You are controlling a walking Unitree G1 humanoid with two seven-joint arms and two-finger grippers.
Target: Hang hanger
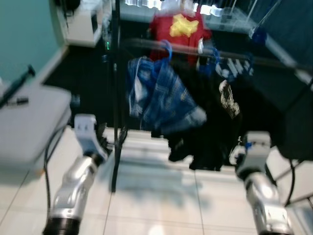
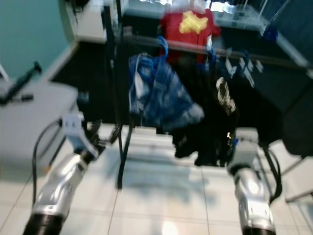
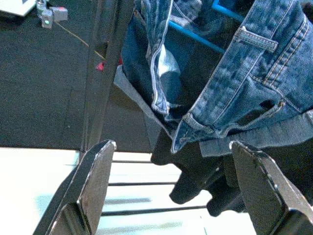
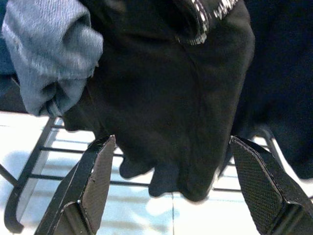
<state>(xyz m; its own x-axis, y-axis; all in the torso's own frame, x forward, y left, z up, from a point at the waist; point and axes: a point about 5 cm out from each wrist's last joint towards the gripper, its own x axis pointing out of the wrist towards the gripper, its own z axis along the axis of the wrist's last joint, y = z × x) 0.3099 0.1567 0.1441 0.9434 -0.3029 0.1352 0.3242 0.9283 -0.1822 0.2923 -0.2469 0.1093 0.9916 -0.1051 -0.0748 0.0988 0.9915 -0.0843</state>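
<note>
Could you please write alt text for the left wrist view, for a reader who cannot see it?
A blue denim garment hangs on a blue hanger above the left gripper, whose two black fingers are spread open and empty. Dark clothing hangs beneath the denim, beside a black rack post over pale floor tiles.

Both eye views are pretty blurry, so the print on the black garment (image 1: pixel 226 98) is unreadable. The blue hanger (image 1: pixel 166 50) is mostly buried under the jeans (image 1: pixel 161 98), just the hook showing. The rail (image 1: pixel 274 62) runs off the right edge. Red shirt (image 1: pixel 180 30) is near the top.
</note>
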